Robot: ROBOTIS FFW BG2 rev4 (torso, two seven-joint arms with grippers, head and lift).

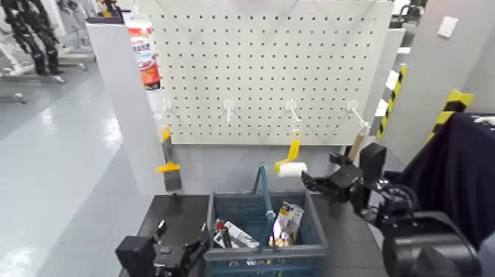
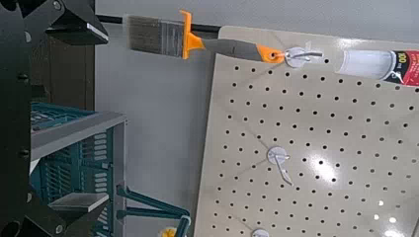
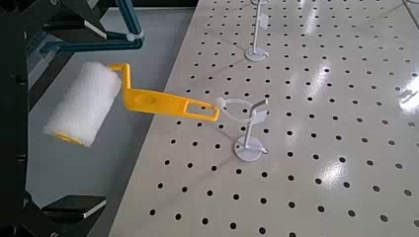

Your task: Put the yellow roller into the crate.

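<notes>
With the roller [image 1: 292, 169] hanging by its handle from a pegboard hook [image 3: 249, 148] and the right gripper [image 1: 317, 182] beside its head, jaws apart, the grasp seems next: close on it, then unhook it toward the crate [image 1: 320, 225].

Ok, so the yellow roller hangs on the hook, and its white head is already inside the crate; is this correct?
Not quite: the yellow roller hangs on the hook, but the head view shows its white head above the crate, not inside.

Black, chunky arms [image 1: 423, 239] — rounded joint housings, boxy wrists [image 1: 373, 162], seemingly looped cables.
</notes>
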